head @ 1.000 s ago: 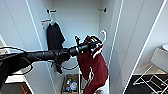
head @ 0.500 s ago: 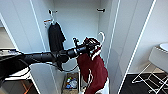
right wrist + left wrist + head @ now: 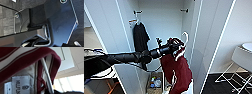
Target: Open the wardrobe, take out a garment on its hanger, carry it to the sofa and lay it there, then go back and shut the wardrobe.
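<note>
Head view is showing the wardrobe [image 3: 209, 37] with its doors standing open, so I judge the first step as done. The left arm is reaching in from the left, and the left gripper [image 3: 174, 47] is grasping the garment [image 3: 177, 72] at its collar, where the hanger [image 3: 184, 37] is sitting; the white hook is pointing up and is touching no rail, so the jacket seems to be already off its support and is hanging free in front of the open cabinet, on the right side of the opening. Farther inside, on the left, a black t-shirt [image 3: 140, 37] is hanging from its own hook. Near the floor of the cabinet a small box with colourful things [image 3: 154, 82] is lying. At the far right a white wire-legged chair [image 3: 239, 65] is standing on the dark floor. Left wrist view is looking up very close at the collar of the maroon jacket [image 3: 25, 63], with its pale stripes and a sewn label [image 3: 21, 84], and the white bar of the hanger [image 3: 46, 75] is crossing the neck opening; a white ceiling is behind. Right wrist view is giving dark robot parts over a dark floor, and I cannot tell if the right tool is clenched or released. To my judgement, carrying the jacket to the sofa, laying it there and closing the wardrobe are all remaining.
</note>
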{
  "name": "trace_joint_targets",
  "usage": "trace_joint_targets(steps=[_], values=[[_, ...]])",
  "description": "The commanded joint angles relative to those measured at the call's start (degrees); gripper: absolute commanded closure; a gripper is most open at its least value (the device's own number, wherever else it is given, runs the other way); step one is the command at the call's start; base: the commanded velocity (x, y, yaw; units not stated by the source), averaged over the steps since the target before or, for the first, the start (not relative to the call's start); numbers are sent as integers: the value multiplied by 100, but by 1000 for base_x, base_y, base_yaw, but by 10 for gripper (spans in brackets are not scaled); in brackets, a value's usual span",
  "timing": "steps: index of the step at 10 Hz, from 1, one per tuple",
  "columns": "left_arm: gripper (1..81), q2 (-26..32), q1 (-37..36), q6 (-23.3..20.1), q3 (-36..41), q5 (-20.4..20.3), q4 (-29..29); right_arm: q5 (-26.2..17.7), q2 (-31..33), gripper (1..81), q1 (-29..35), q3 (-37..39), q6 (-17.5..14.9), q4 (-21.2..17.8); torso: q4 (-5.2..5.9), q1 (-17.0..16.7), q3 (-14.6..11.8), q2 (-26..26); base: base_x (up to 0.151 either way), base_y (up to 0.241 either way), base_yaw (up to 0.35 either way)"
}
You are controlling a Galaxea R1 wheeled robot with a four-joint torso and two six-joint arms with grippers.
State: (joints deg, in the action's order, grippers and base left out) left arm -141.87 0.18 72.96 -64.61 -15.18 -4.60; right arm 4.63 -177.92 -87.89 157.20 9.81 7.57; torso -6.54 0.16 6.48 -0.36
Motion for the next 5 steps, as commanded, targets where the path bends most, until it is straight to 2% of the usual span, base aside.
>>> trace_joint_targets(steps=[1,3,5], values=[[811,36,-1007,-177,202,-537,-331,-296,-53,10,198,-50,-6,-10,0,0,0,0,0,0,0],[811,106,-674,-317,256,-925,-552,-296,-53,10,206,-59,-6,-1,0,2,0,0,0,0,0],[811,247,-436,-528,361,-952,-569,-296,-44,10,214,-68,-15,-1,0,2,0,0,0,0,0]])
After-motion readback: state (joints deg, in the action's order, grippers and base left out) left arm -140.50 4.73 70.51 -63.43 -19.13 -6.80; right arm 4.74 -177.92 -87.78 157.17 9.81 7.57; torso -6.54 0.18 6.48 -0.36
